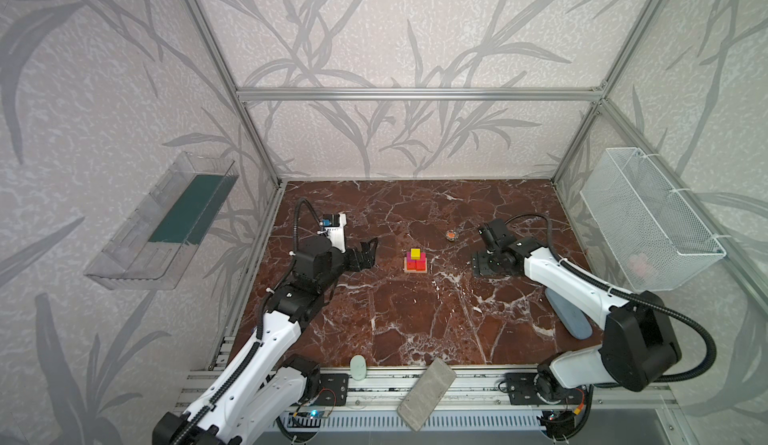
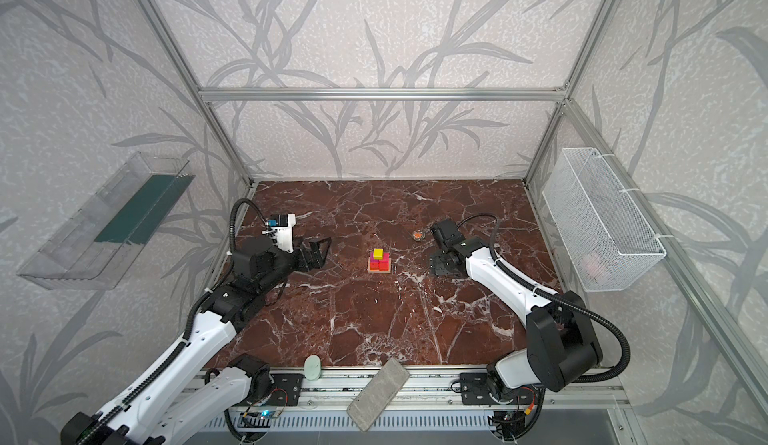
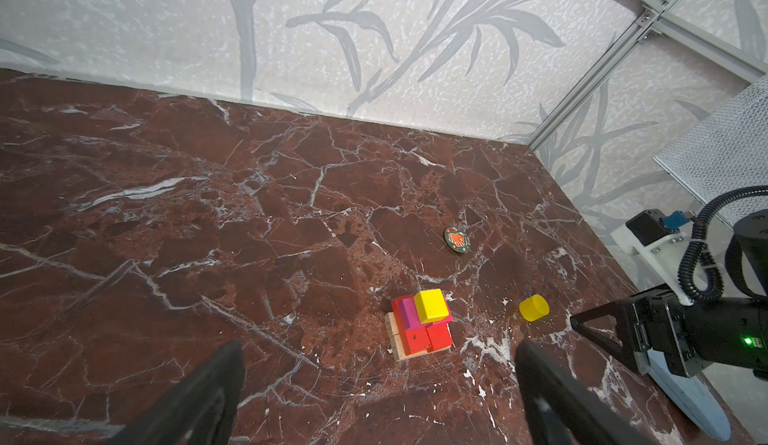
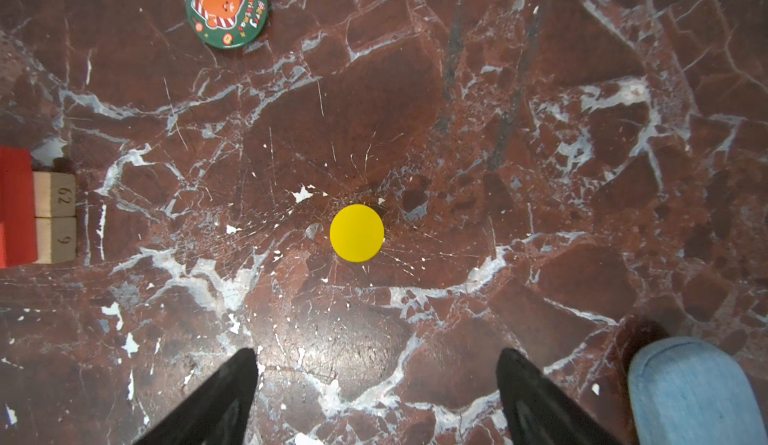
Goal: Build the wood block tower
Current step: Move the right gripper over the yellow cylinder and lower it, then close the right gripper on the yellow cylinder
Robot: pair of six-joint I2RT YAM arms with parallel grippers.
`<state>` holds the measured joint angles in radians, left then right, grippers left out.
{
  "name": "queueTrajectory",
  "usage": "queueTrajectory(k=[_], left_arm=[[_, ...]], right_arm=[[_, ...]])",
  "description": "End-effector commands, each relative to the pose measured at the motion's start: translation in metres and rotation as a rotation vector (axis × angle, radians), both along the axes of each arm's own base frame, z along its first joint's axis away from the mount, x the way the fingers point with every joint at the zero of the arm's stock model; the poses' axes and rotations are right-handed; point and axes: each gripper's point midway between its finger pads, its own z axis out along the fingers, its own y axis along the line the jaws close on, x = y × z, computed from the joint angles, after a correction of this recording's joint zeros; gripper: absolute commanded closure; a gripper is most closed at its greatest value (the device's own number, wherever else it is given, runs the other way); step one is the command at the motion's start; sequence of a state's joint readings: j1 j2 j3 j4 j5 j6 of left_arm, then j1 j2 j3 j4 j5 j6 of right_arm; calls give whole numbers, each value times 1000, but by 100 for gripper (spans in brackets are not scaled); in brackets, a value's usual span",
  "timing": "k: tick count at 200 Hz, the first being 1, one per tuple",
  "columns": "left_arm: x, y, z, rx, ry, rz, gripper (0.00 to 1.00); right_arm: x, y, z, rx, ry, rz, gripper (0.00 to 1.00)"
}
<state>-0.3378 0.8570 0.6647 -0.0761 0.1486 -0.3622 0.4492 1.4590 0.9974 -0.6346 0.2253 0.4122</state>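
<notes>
Mid-tabletop [image 1: 415, 318] stood the tower [image 1: 416, 261], yellow cube [image 3: 432, 306] on top, with the left fingers [image 3: 199, 397] spread apart to its left. The right fingers [image 4: 220, 401], also apart and empty, hung over the yellow cylinder [image 4: 356, 233], which stood alone right of the tower, the round badge [image 4: 226, 6] beyond.

From my remote station, the bench [image 4: 540, 173] reads as polished red-brown marble veined in white, catching soft glare near the matt-painted yellow cylinder [image 4: 356, 233]. In the tower [image 3: 420, 325], the tan bars [image 4: 54, 202] are bare, unvarnished wood stamped with numbers, while the coloured blocks [image 3: 419, 337] above wear smooth, even paint. At the bench's front edge I see a rough grey stone brick [image 1: 426, 395].
</notes>
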Motion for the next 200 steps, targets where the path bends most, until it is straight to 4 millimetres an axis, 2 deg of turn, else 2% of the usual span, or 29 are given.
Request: queueTrajectory(k=[1,55,149,200], left_arm=[[-1,9,9,28,-40,32,1],[2,10,8,41,-41,40,1],[1,8,8,32,-37,32,1],[2,9,7,37,-35,39,0]], right_arm=[[10,10,-5,37,8,22,10],[11,12,-27,58,87,17,12],[21,24,-36,97,102,26,18],[25,18,-41,72,101,1,23]])
